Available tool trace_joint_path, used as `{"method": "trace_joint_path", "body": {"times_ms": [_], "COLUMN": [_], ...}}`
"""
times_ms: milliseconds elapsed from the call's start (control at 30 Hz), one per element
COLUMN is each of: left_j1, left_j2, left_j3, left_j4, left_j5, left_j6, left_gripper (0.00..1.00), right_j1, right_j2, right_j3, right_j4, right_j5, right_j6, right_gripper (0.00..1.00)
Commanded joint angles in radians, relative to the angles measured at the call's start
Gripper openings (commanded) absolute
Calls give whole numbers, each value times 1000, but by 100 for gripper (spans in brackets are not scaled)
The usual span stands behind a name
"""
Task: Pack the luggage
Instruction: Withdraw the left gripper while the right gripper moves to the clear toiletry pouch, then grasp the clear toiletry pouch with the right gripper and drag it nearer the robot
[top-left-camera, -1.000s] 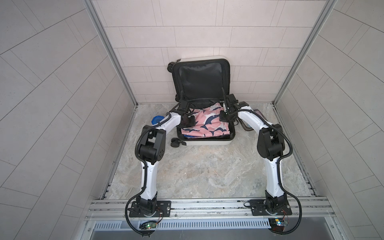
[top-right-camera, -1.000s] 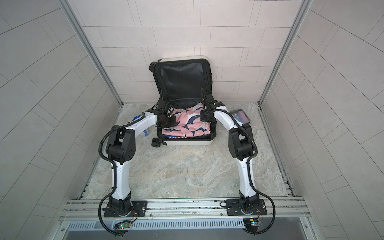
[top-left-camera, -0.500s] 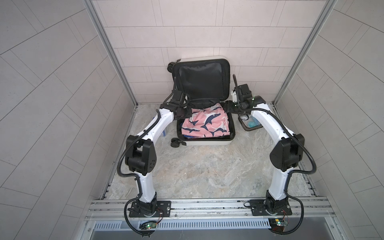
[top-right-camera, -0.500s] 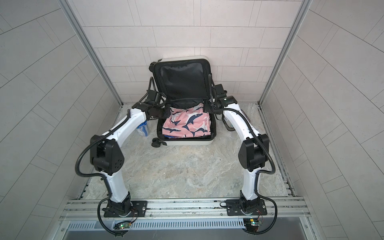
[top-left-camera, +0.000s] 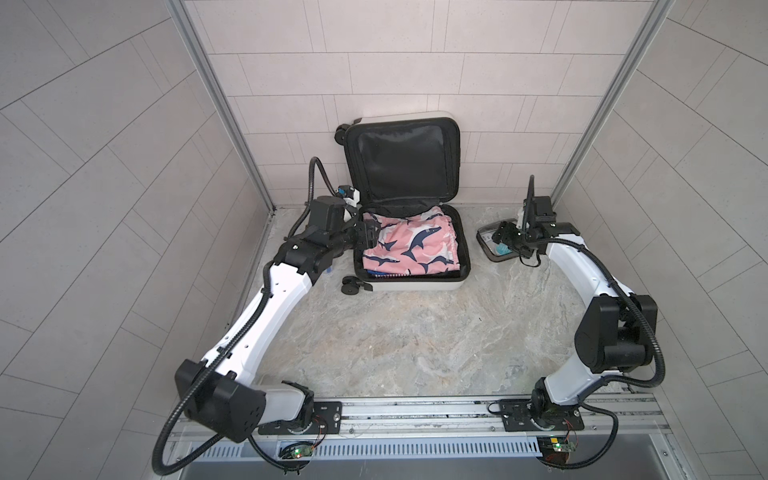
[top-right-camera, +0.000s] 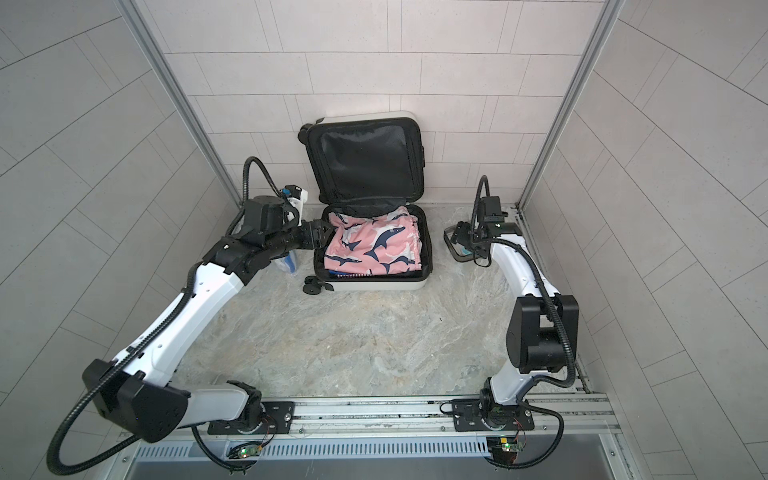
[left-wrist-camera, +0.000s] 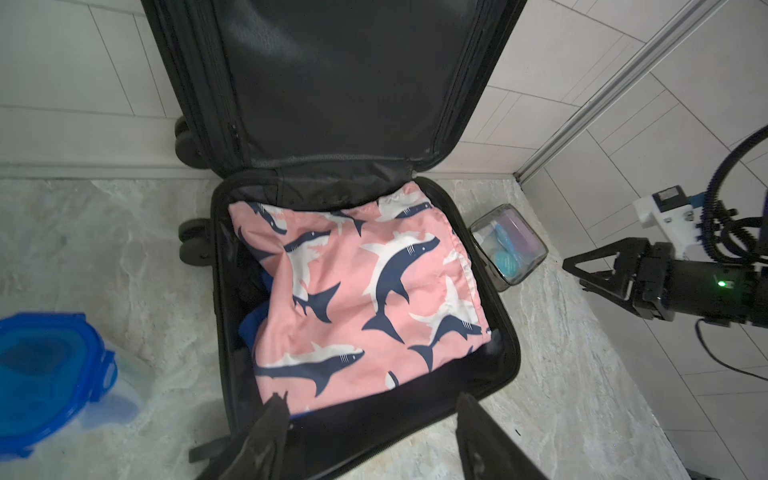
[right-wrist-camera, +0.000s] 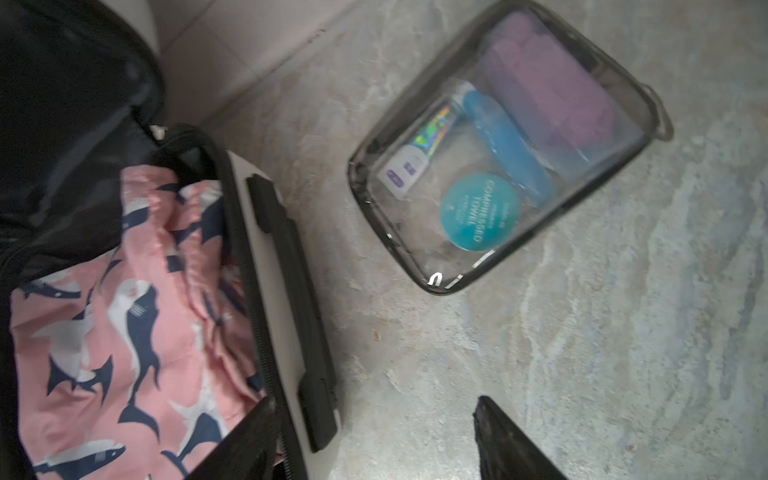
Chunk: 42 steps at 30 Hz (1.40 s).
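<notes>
Luggage (top-left-camera: 402, 164) lies open at the back of the marbled floor (top-left-camera: 395, 340), its lid propped against the tiled wall (top-left-camera: 395, 83), with pink shark-print swim shorts (top-left-camera: 409, 245) spread over its lower half. The left gripper (left-wrist-camera: 372, 401) hangs at the case's left rim, jaws apart and empty. The right gripper (right-wrist-camera: 374, 402) hovers beside the case's right wall, close to the clear toiletry pouch (right-wrist-camera: 498, 158), jaws likewise apart on nothing. The pouch looks like the next item to go in. To do that well, the right gripper should come down on the pouch's black-edged rim or its small side loop, not on the slack clear face. It should then close firmly, lift the pouch clear of the case's wall and lay it flat on the shorts. The left gripper should keep out of that path, and the blue-lidded container (left-wrist-camera: 50, 365) by the case's left side can wait. A second ago both grippers were down on the shorts inside the case with jaws closed. Since then they have let go and drawn out to either side, and the shorts lie flatter.
</notes>
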Motion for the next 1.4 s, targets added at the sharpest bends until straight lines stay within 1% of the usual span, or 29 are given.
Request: {"method": "trace_joint_path", "body": {"times_ms": [0, 33, 67, 200, 267, 367, 467, 533, 667, 800, 1000, 1100, 1200, 1300, 1367], "left_j1": [-54, -83, -118, -260, -342, -436, -500, -523, -532, -532, -532, -532, -533, -532, -532], "left_j2": [-80, -105, -126, -184, -192, -191, -176, -172, -184, -205, -217, -214, -215, -215, -217], "left_j3": [-99, -145, -193, -362, -450, -555, -609, -620, -631, -634, -644, -647, -649, -650, -652], "left_j4": [59, 82, 110, 232, 306, 418, 482, 489, 477, 453, 446, 447, 447, 447, 446], "left_j5": [-38, -55, -77, -143, -197, -255, -303, -321, -336, -350, -359, -360, -361, -367, -371], "left_j6": [-7, -16, -24, -106, -158, -226, -270, -282, -287, -279, -283, -287, -290, -289, -289], "left_gripper": [72, 77, 78, 79, 79, 79, 78, 78, 78, 78, 78, 78, 78, 78, 78], "right_j1": [-56, -74, -91, -128, -131, -134, -138, -139, -141, -141, -141, -141, -141, -141, -142], "right_j2": [-28, -17, -4, 70, 108, 151, 194, 212, 240, 267, 312, 332, 345, 343, 330], "right_j3": [-66, -87, -109, -136, -132, -130, -126, -127, -121, -104, -94, -95, -97, -107, -125], "right_j4": [112, 137, 166, 249, 278, 335, 394, 424, 459, 485, 534, 546, 559, 563, 567], "right_j5": [-44, -53, -66, -117, -119, -119, -117, -105, -60, -39, -22, -9, 0, 10, 21], "right_j6": [78, 96, 115, 178, 199, 246, 296, 321, 353, 371, 420, 436, 439, 434, 427], "right_gripper": [76, 76, 76, 76, 76, 76, 77, 76, 76, 74, 68, 64, 53, 37, 29]}}
